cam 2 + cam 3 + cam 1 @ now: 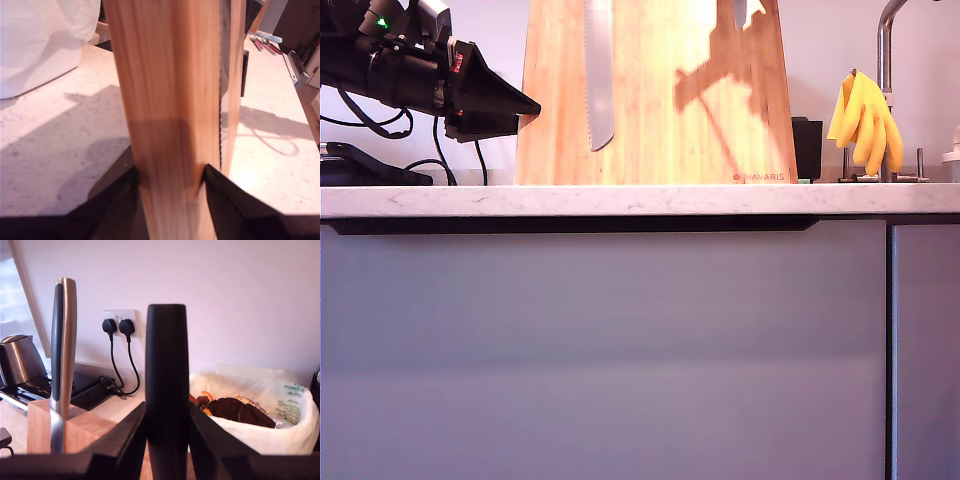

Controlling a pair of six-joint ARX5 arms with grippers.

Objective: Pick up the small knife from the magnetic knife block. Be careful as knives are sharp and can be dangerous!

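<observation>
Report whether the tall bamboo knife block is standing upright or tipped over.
Upright: the tall tan bamboo knife block stands on the white marble counter, with the long serrated bread knife hanging on its face.

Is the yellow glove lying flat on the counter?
No, the glove hangs over the tap, above the counter.

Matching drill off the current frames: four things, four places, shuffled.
Things:
1. bread knife
2. yellow gloves
3. my first gripper
4. small knife

Places:
a. draped over the tap, exterior view's right
b. at the magnetic knife block edge, exterior view's left
c. only its tip shows, top of the exterior view
d. serrated blade flat on the block's face, pointing down

Pairs: 1-d, 2-a, 3-b, 4-c
</observation>
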